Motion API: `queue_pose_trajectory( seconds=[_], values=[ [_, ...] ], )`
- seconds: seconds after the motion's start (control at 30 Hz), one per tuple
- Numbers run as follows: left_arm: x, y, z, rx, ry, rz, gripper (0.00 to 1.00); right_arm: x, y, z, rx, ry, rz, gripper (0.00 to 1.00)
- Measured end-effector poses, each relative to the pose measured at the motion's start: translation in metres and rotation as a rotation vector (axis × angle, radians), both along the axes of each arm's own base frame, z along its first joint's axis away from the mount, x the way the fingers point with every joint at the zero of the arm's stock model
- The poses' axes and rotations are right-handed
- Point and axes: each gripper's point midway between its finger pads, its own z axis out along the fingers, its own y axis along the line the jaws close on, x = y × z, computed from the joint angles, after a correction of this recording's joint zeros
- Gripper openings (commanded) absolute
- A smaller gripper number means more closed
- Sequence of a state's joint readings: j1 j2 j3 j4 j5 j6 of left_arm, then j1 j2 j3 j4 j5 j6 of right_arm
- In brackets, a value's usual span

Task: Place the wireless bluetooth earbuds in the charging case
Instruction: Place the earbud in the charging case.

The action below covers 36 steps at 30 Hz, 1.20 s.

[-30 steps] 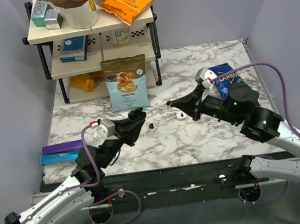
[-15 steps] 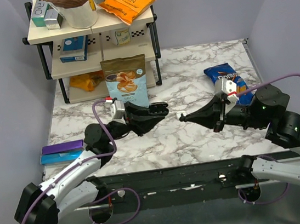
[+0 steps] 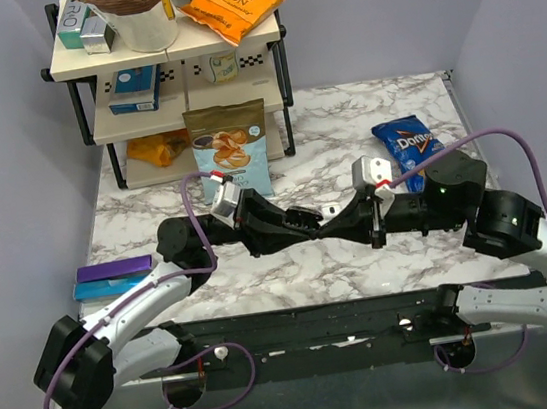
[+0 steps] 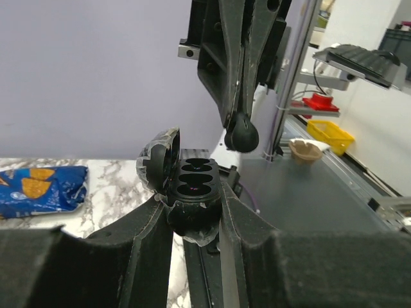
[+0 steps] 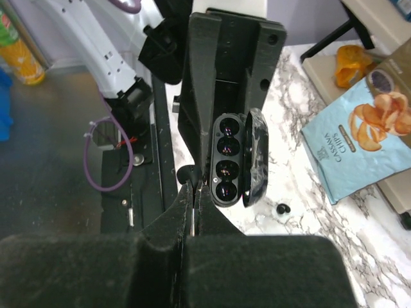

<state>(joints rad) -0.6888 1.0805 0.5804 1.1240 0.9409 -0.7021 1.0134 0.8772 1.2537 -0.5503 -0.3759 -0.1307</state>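
My left gripper [image 4: 192, 196] is shut on the black charging case [image 4: 194, 186], held above the table with its lid [image 4: 160, 162] open and its empty wells showing. In the top view the left gripper [image 3: 299, 223] and the right gripper [image 3: 335, 225] meet tip to tip over the table's middle. My right gripper [image 5: 194, 190] is shut on one tiny black earbud [image 5: 188, 173], just beside the case [image 5: 229, 159]. From the left wrist view this earbud [image 4: 241, 133] hangs just above the wells. The second earbud [image 5: 282, 209] lies on the marble below.
A shelf rack [image 3: 103, 136] with snacks stands at the back left, with a cassava chips bag [image 3: 231, 151] leaning in front. A blue Doritos bag [image 3: 405, 142] lies at the right. A purple and blue box [image 3: 112, 277] sits at the left edge. A small white item [image 3: 327, 211] lies mid-table.
My left gripper has carried the open case rightward to the table's middle. My right gripper has moved toward the front with the earbud until the two tips meet.
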Motion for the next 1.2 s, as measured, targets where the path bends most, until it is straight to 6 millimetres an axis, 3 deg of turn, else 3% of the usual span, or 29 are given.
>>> queue_pose_trajectory(
  seconds=[0.27,1.2],
  values=[
    [-0.011,0.002,-0.008,0.04,-0.008,-0.066,0.0,0.005,0.007,-0.011,-0.064,-0.025,-0.012,0.01],
    [-0.013,0.005,-0.009,0.058,-0.034,-0.05,0.0,0.014,0.008,-0.01,-0.06,-0.029,-0.057,0.01]
  ],
)
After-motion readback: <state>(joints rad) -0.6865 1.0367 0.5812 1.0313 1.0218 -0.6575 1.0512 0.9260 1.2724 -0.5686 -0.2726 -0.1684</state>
